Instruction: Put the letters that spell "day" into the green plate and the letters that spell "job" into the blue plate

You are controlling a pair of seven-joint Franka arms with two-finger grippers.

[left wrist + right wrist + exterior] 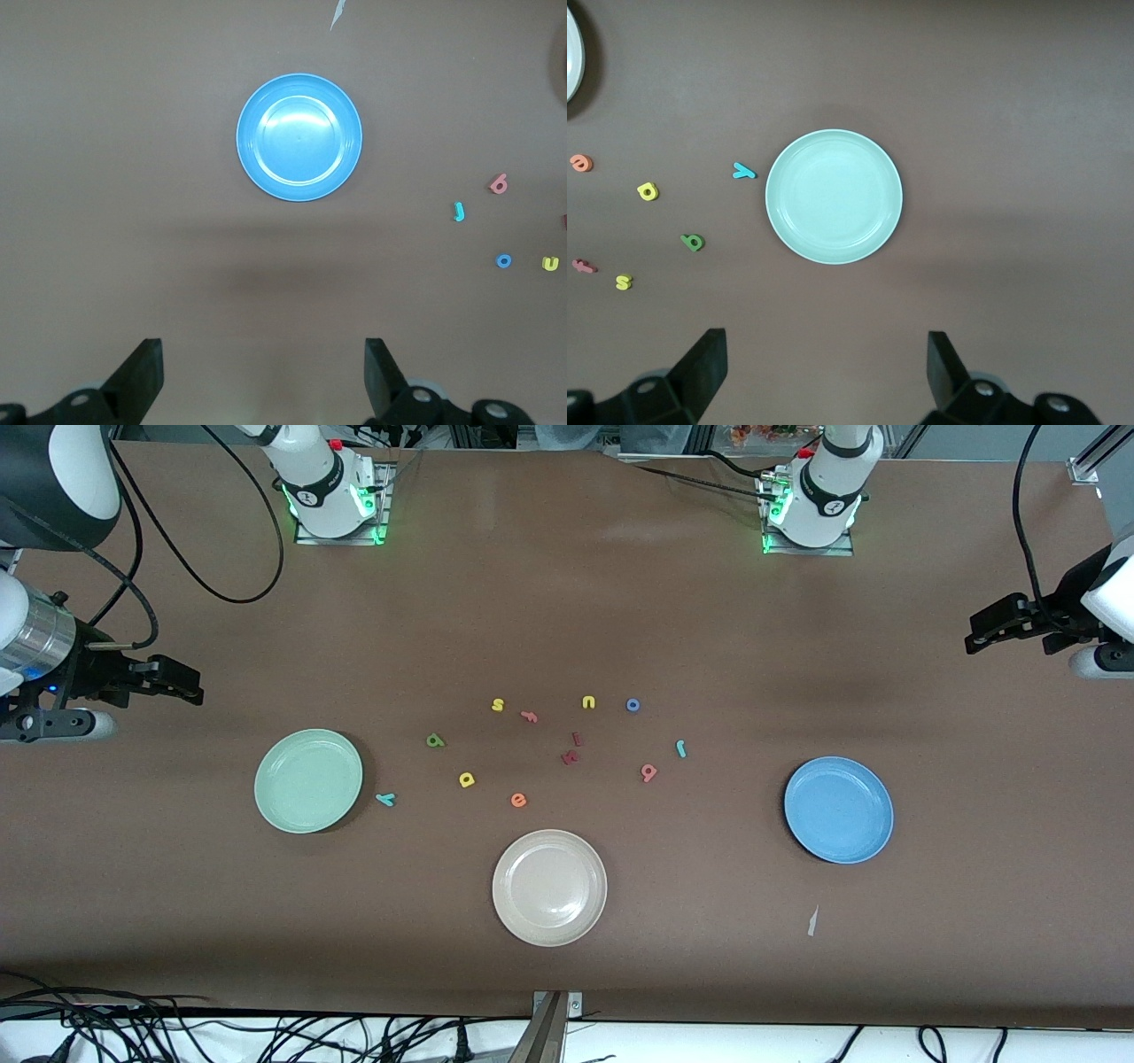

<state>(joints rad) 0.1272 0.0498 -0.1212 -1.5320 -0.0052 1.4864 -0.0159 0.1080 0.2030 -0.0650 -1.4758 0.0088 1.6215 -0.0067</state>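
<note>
The brown matte table (567, 602) carried three round, smooth, shallow plates, all of one size and all holding nothing. The green plate (308, 780), pale mint, lay toward the right arm's end. The blue plate (838, 810) lay toward the left arm's end. A beige plate (549, 887) sat between them, nearer the front camera.

Two grippers hung in the air at the table's ends, both waiting. The left gripper (264, 372) hovered over bare table near the blue plate with its fingers spread wide and nothing between them. The right gripper (827, 367) hovered over bare table near the green plate, likewise wide and holding nothing.

Twelve tiny flat letters lay scattered on the table between the green and blue plates, none on a plate. Of "day": the dark green "d" (435, 740) and the yellow "a" (467, 779) lay near each other, and the teal "y" (385, 799) lay just beside the green plate's rim. Of "job": the teal hooked "j" (680, 748), the blue ring "o" (633, 705) and the salmon-pink "b" (649, 772) lay toward the blue plate's side of the cluster.

The rest were a yellow "s" (498, 705), a pink "f" (530, 716), a yellow "u" (588, 702), an orange "e" (518, 801) and two small dark red pieces (572, 749) whose shapes I could not read.

A small pale scrap (812, 921) lay near the blue plate, nearer the front camera.
</note>
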